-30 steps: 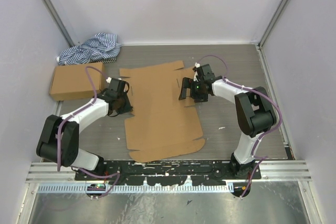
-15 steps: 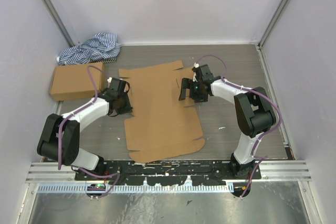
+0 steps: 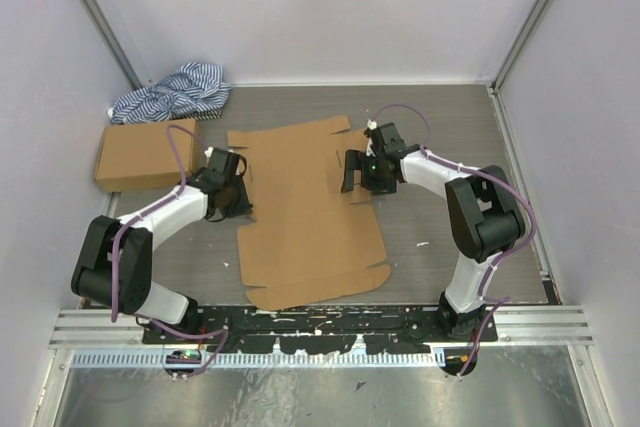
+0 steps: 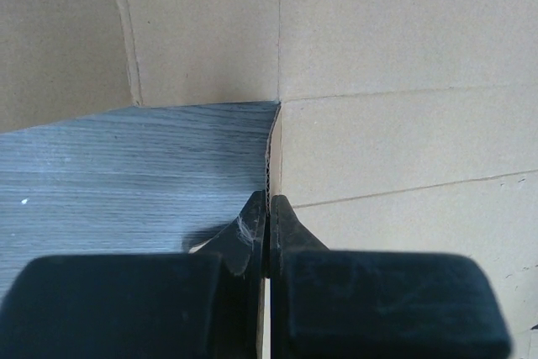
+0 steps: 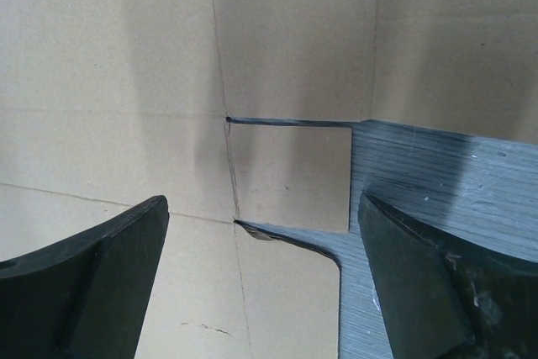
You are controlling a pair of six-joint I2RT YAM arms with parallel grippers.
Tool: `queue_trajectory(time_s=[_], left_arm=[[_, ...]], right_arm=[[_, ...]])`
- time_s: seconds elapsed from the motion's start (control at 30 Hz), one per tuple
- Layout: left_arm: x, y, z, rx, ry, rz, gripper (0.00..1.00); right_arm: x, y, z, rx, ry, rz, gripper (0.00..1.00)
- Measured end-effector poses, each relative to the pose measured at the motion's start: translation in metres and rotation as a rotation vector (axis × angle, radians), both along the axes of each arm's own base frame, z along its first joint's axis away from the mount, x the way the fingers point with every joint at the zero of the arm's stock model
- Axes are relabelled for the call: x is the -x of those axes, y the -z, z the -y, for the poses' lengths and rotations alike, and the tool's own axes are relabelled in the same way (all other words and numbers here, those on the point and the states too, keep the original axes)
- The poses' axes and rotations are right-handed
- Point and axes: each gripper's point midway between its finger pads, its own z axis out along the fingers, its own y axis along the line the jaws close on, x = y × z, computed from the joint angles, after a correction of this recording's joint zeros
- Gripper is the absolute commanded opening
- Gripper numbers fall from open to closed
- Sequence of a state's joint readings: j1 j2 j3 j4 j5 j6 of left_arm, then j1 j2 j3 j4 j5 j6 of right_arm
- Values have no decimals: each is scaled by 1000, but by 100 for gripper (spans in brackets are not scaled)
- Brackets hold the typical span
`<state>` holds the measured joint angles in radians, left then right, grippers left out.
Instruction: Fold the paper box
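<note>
Pinching the paper box [image 3: 305, 217] edge: left tool [image 4: 267, 205]; right tool [image 5: 262, 203] gapes above.

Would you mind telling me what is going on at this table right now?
Two robot arms are working on the paper box, a cardboard blank lying flat on the table, its small left tab raised. The left end effector is pinched shut on its left edge. The right end effector hangs wide open over a small tab at its right edge, gripping nothing.
</note>
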<state>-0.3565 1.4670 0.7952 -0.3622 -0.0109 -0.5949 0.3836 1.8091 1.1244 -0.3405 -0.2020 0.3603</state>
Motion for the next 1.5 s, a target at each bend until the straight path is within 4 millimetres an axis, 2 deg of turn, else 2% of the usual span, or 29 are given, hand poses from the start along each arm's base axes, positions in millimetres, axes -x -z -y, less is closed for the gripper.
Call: queue_trajectory(time_s=[0.73, 0.97, 1.37, 1.43, 1.5], left_arm=[[-4, 1, 4, 17, 8, 2, 4], [-4, 1, 4, 17, 7, 3, 4], [-6, -1, 2, 12, 3, 10, 4], [-6, -1, 2, 10, 5, 10, 4], [-6, 0, 3, 14, 6, 8, 4]], right_arm=[[5, -3, -5, -11, -21, -16, 100], [9, -23, -10, -33, -31, 9, 100], [6, -48, -38, -75, -82, 77, 100], [6, -56, -51, -100, -102, 93, 100], [11, -62, -72, -143, -143, 100, 100]])
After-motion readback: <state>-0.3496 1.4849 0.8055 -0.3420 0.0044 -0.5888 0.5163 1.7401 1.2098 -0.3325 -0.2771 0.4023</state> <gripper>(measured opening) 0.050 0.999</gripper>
